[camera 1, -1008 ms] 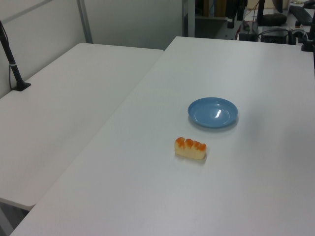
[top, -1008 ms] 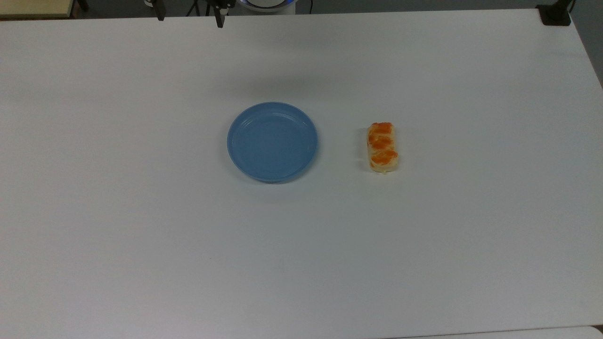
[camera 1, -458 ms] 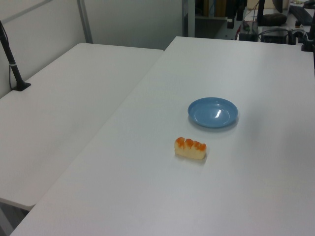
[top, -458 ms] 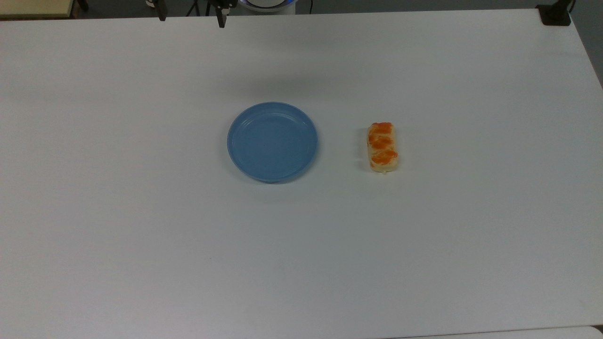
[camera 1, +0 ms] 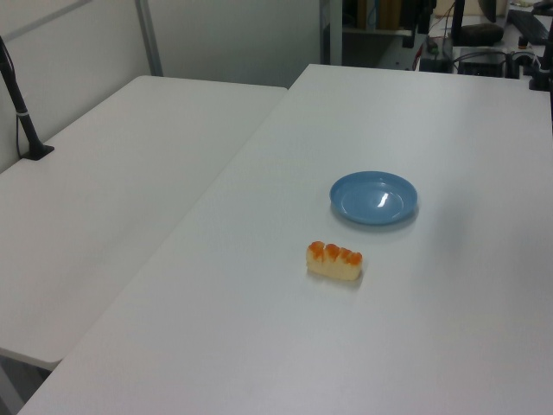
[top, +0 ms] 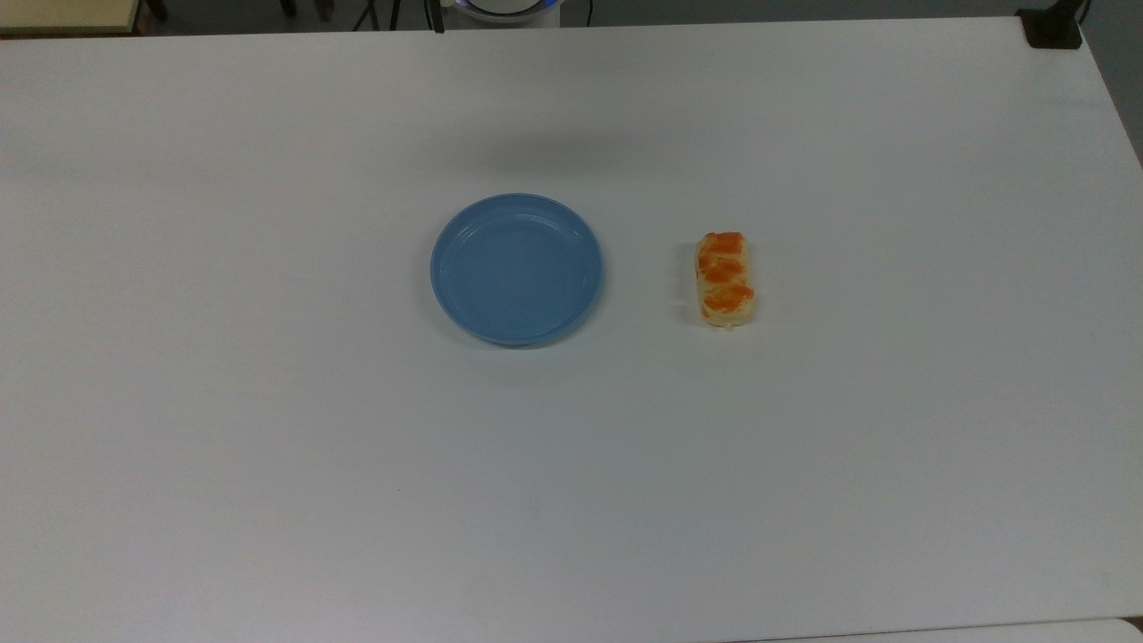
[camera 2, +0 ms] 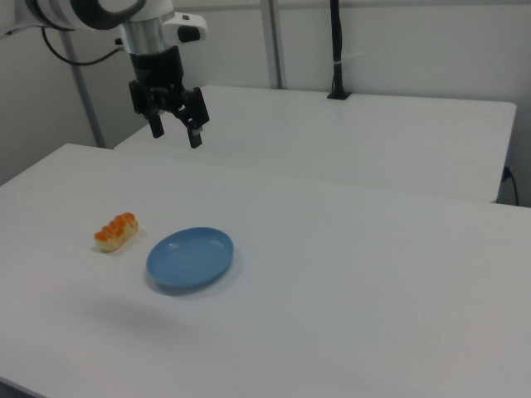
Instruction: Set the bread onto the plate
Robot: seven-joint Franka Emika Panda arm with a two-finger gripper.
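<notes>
Top view: your bread (top: 725, 279) lies on the white counter (top: 804, 464), at 3 o'clock from the plate (top: 516, 269), apart from it.
You see the bread lengthwise from 12 to 6, three orange patches up, and nothing on the blue plate. In the right view, your claw (camera 2: 175, 130) hangs high above the counter, at about 12 o'clock from the bread (camera 2: 115, 231) and the plate (camera 2: 190, 258), its two fingers (camera 2: 196, 135) spread and released, gripping nothing.

White arm (camera 2: 91, 12) with black joint bands, black cable, black two-fingered tool (camera 2: 176, 133).
</notes>
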